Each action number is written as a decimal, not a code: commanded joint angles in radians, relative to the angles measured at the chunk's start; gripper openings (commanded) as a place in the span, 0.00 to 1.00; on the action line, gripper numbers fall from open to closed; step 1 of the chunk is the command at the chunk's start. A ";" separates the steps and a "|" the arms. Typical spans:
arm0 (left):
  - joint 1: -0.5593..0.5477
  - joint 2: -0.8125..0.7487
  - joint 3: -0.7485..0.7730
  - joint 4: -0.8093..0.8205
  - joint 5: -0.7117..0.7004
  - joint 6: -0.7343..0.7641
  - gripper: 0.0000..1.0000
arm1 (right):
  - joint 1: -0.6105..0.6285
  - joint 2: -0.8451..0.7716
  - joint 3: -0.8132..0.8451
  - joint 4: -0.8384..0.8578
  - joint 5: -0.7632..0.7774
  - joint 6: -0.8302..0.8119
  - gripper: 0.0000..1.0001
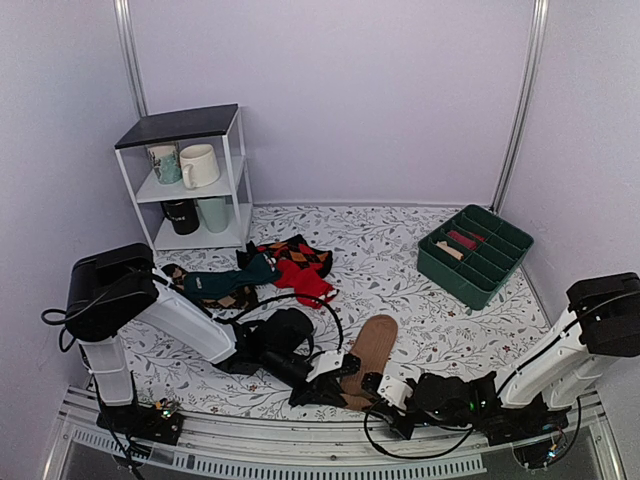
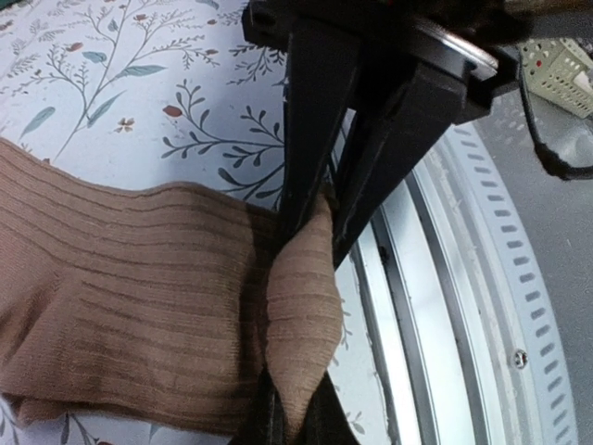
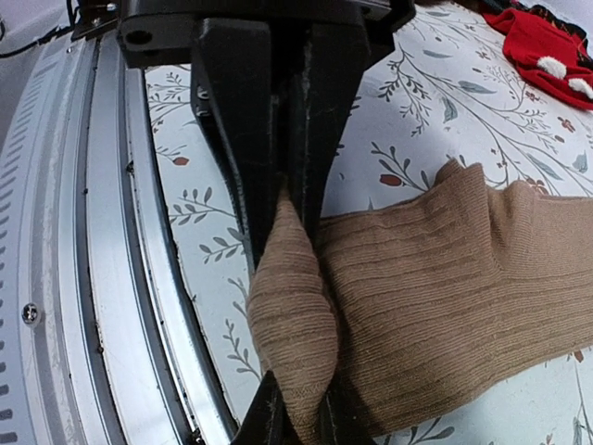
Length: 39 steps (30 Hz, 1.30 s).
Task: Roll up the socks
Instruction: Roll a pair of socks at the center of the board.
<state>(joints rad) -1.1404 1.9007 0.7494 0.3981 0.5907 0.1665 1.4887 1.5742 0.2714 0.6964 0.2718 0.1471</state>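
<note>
Top view: high behind arm bases, looks down toward far wall over bench. Wrist views: very close, along left gripper, right gripper, opposite sides; all share near end of socks.

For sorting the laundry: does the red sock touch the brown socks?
No, the red sock lies apart from the brown socks, with patterned table between them.

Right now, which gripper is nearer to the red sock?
Left. The left gripper pinches the tan socks just near-right of the red sock; the right gripper pinches them further right.
</note>
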 commanded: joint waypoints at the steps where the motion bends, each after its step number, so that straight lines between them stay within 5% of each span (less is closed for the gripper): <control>1: 0.002 0.038 -0.008 -0.098 -0.128 -0.007 0.05 | -0.027 -0.016 -0.036 -0.007 -0.089 0.071 0.07; 3: -0.004 0.005 -0.016 -0.074 -0.175 0.000 0.30 | -0.049 -0.050 -0.061 -0.010 -0.139 0.110 0.06; 5: -0.014 -0.048 -0.041 -0.023 -0.241 0.009 0.38 | -0.083 -0.079 -0.090 -0.008 -0.201 0.171 0.06; 12: -0.091 -0.295 -0.253 0.330 -0.383 0.208 0.39 | -0.214 -0.037 -0.117 -0.016 -0.421 0.371 0.06; 21: -0.116 -0.271 -0.225 0.269 -0.316 0.346 0.38 | -0.296 0.089 -0.032 -0.084 -0.660 0.520 0.06; 39: -0.139 -0.066 -0.116 0.181 -0.356 0.401 0.43 | -0.374 0.141 -0.026 -0.094 -0.774 0.541 0.07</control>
<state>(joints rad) -1.2587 1.8023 0.6079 0.6060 0.2550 0.5541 1.1244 1.6657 0.2821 0.7727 -0.4805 0.6670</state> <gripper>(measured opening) 0.437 0.079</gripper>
